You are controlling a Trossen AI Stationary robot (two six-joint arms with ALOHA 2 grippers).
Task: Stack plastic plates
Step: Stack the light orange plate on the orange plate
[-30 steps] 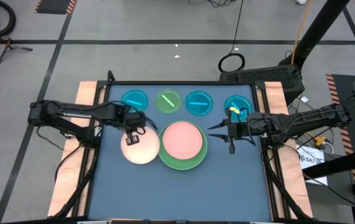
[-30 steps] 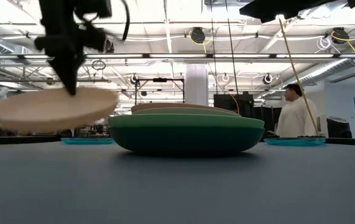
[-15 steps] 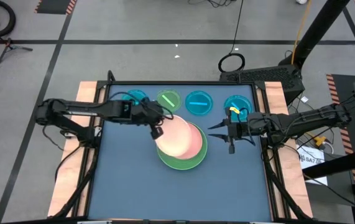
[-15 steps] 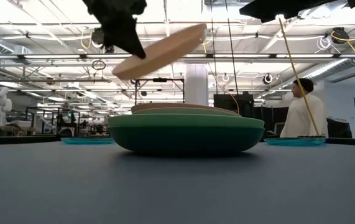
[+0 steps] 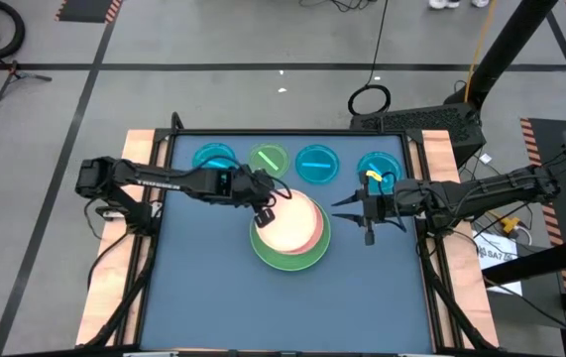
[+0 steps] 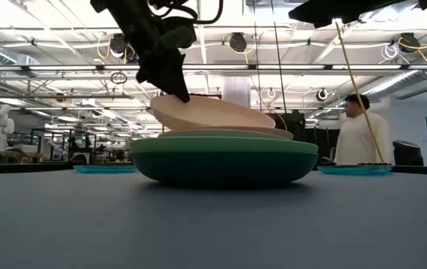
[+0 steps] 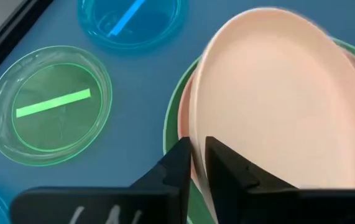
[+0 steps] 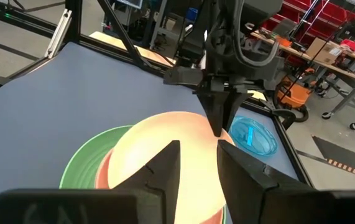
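Reach across the blue table (image 5: 213, 297) is made by the left arm, stretched from the left edge, its left gripper (image 5: 264, 211) set at the near-left rim of the cream plate (image 5: 284, 226). The rim is seen between the narrowly parted fingers (image 7: 180, 168) in the left wrist view; whether it is clamped or just freed cannot be told. The cream plate is tilted, its far side resting on the pink plate (image 5: 315, 230), which lies in the green plate (image 5: 287, 260). The right gripper (image 5: 347, 213) is held high just right of the stack, fingers partly open, nothing in them. Four small translucent plates (image 5: 315, 165) are lined along the far edge. Beyond the table, a person (image 6: 360, 134) in white is seen in a workshop hall.
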